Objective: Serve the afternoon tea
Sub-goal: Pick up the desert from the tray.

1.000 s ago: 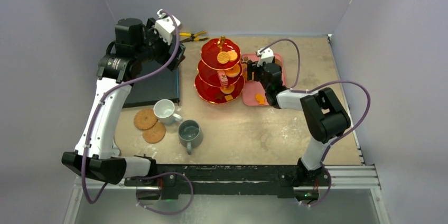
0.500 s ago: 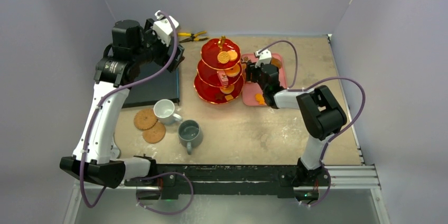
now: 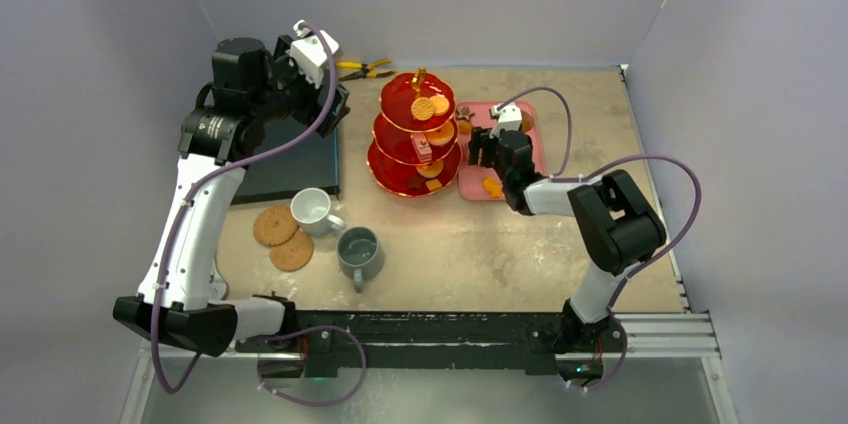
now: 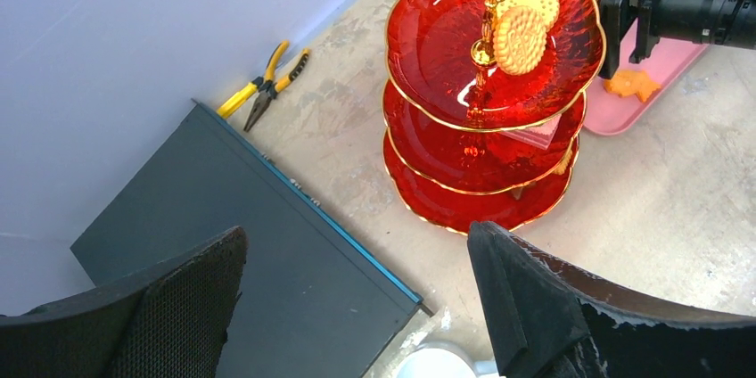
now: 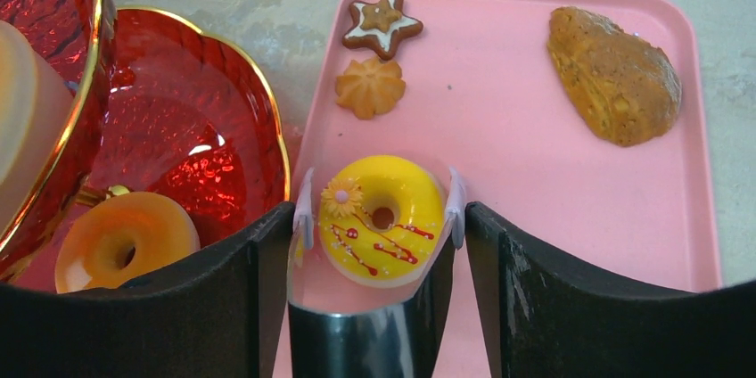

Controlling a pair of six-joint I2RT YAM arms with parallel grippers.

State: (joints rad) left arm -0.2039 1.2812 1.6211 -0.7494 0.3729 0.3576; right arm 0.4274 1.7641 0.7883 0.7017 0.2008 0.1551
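The red three-tier stand (image 3: pixel 418 134) stands mid-table with round biscuits on its top tier (image 4: pixel 521 26) and an orange doughnut (image 5: pixel 125 240) on a lower tier. My right gripper (image 5: pixel 379 213) is part open around metal tongs (image 5: pixel 365 333) whose white tips grip a yellow doughnut (image 5: pixel 382 217) over the pink tray (image 5: pixel 535 173), just right of the stand. A star biscuit (image 5: pixel 382 23), an orange biscuit (image 5: pixel 370 88) and a brown pastry (image 5: pixel 615 75) lie on the tray. My left gripper (image 4: pixel 357 235) is open and empty, high above the table left of the stand. The white mug (image 3: pixel 313 209), the grey mug (image 3: pixel 358 252) and two cork coasters (image 3: pixel 282 237) sit front left.
A dark flat slab (image 4: pixel 232 244) lies at the back left under my left gripper. Yellow-handled pliers (image 4: pixel 263 84) lie by the back wall. Walls close the table at the back and both sides. The right arm (image 3: pixel 610 214) bends over the table's right part.
My right gripper has shifted slightly toward the near side, away from the stand and over the pink tray. My left arm has barely moved.
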